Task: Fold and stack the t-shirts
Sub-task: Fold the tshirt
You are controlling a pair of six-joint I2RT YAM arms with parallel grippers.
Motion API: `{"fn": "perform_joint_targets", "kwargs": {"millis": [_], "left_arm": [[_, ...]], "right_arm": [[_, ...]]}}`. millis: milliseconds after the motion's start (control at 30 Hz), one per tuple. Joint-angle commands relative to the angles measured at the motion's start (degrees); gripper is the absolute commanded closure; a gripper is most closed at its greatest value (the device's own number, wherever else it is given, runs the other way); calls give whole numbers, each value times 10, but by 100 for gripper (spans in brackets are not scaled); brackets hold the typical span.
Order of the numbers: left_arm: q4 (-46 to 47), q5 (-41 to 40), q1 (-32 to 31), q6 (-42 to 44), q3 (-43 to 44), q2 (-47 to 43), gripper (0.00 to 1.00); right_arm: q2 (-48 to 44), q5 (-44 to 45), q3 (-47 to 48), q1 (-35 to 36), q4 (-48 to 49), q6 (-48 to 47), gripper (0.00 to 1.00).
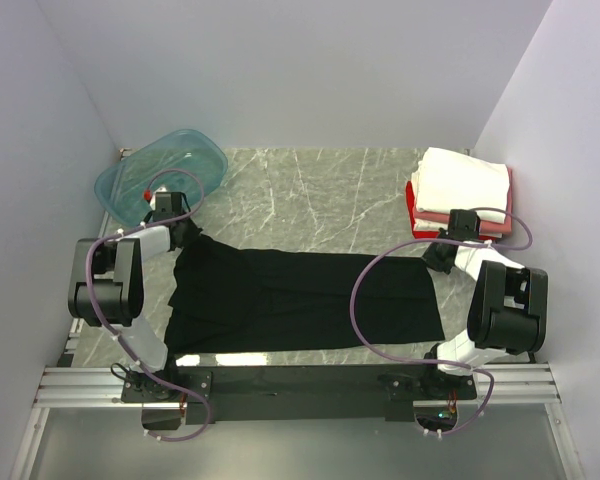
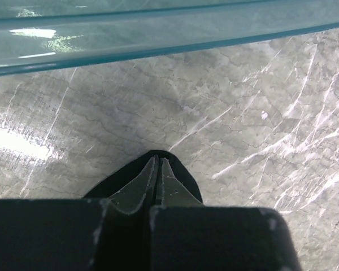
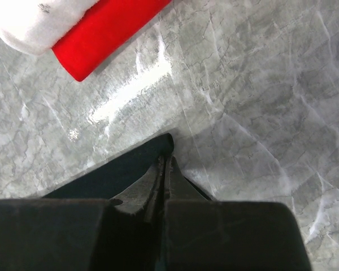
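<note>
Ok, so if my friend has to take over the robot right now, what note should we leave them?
Grips: the left end effector is shut, pinching one far corner of the large black cloth t-shirt. The right end effector is shut on the other far corner.
Things: the black shirt lies spread out on the grey marble table. The stack of folded white, pink and red shirts sits far right, the see-through teal plastic tub far left.
Done: four shirts folded and stacked.
Left: fold the black one, probably by bringing its far edge over first, then add it to the stack.
</note>
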Motion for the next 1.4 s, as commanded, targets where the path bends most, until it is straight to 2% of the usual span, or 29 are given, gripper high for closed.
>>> {"fn": "perform_joint_targets", "kwargs": {"millis": [0,400,833,900,1000,1033,1100,1200,1233,1367], "left_arm": [[9,-8,2,2,15,-4,99],[-22,-94,17,-7,-16,-59,100],[-21,-95,22,-9,-33,-84,99],[-20,-82,22,-6,-31,-87,96],[-24,-75,16,-8,-32,-101,80],[-25,-78,13,-9,-34,-106,69],[-38,-92,3,-13,-37,-125,56],[-48,-110,-31,-21,-44,-159,48],[-59,-115,-42,-24,-46,-181,43],[-77,-124,-67,-46,-73,-247,37]], "right_arm": [[6,34,16,4,-10,-2,100],[-20,97,16,3,-25,7,100],[-33,110,11,3,-30,10,100],[-32,104,11,3,-30,9,100],[-35,95,10,4,-27,7,100],[-36,95,10,4,-28,7,100],[-37,93,10,4,-28,7,98],[-41,92,9,4,-29,8,86],[-43,93,8,6,-29,8,76],[-74,112,2,17,-27,10,66]]}}
